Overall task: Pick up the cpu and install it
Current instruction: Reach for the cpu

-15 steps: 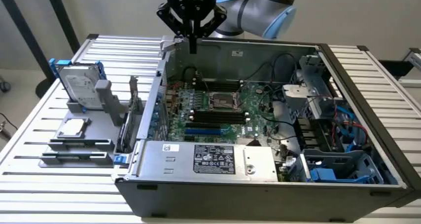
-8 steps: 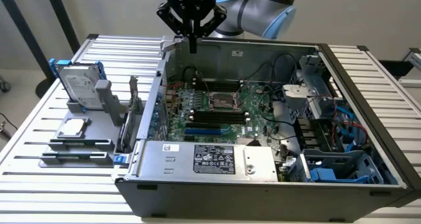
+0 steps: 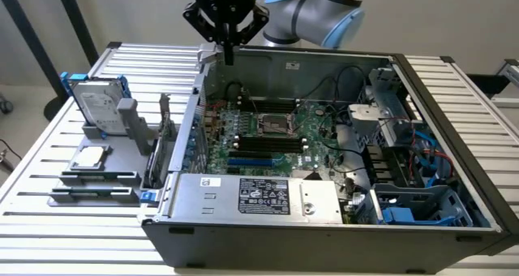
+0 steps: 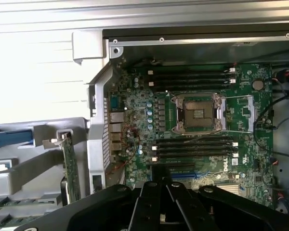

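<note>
The cpu (image 3: 89, 157), a small flat square chip with a silver-grey top, lies on a grey holder (image 3: 97, 179) on the table at the exterior view's left, outside the computer case. My gripper (image 3: 230, 56) hangs high above the case's back left corner, far from the cpu, with its black fingers (image 4: 154, 192) shut and nothing between them. The open cpu socket (image 3: 271, 125) sits in the middle of the green motherboard (image 4: 135, 120). In the wrist view the socket (image 4: 198, 114) is empty, its metal frame folded open.
An upright silver hard drive with blue brackets (image 3: 97, 109) stands behind the cpu. A labelled power supply box (image 3: 259, 197) fills the case's front. Black cables (image 3: 341, 81) and drive cages (image 3: 397, 112) crowd the case's right side. Memory slots (image 4: 192, 144) flank the socket.
</note>
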Robot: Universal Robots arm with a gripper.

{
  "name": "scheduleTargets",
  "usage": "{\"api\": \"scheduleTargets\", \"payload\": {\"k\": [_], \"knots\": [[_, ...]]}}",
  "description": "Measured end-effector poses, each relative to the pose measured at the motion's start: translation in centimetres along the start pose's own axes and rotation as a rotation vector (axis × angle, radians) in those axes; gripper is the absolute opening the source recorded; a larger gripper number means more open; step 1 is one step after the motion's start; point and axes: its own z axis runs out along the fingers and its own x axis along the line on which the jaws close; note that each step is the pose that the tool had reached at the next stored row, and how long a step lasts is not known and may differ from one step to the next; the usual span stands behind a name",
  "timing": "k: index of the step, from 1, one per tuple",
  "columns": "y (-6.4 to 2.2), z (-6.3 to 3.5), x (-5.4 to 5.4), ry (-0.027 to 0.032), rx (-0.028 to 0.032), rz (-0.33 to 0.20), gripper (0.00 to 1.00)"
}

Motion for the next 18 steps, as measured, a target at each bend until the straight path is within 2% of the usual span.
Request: {"api": "scheduleTargets", "payload": {"k": [9,18], "knots": [[-0.29,0.16,4.1,-0.0001,0.001,0.0,0.11],[-0.59,0.57,8.2,0.0017,0.0123,0.0,0.11]]}}
